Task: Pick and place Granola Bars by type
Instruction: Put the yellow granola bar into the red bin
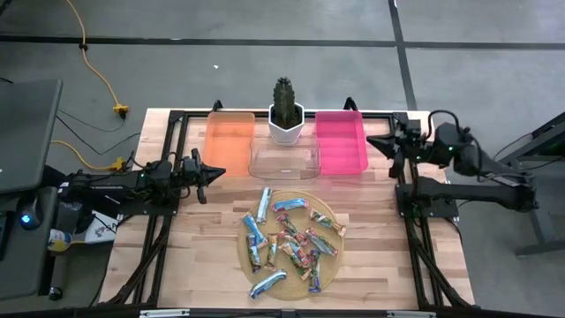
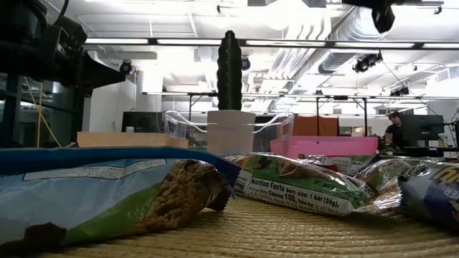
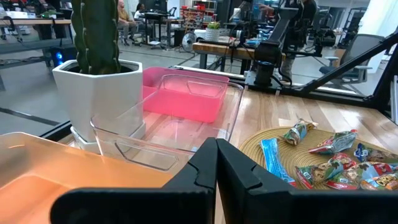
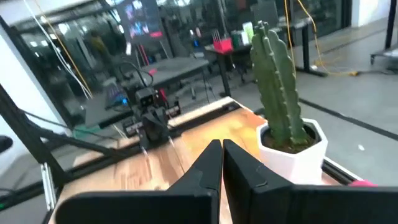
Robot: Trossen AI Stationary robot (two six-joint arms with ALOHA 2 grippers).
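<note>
Several Granola Bars (image 1: 290,240) in blue-and-white, silver, orange-brown and pink-red wrappers lie in a loose heap on a round woven mat (image 1: 328,269) at the table's near middle. The low view shows them from close up (image 2: 294,188). My left gripper (image 1: 214,171) is shut and empty, level at the table's left side beside the orange bin (image 1: 229,143). My right gripper (image 1: 374,141) is shut and empty, raised at the right side near the pink bin (image 1: 341,141). In the wrist views both pairs of fingers meet, left gripper (image 3: 216,163) and right gripper (image 4: 222,163).
At the table's far edge stand an orange bin, a clear bin (image 1: 284,158) and a pink bin in a row. A cactus in a white pot (image 1: 285,113) stands behind the clear bin. Bare wood lies on both sides of the mat.
</note>
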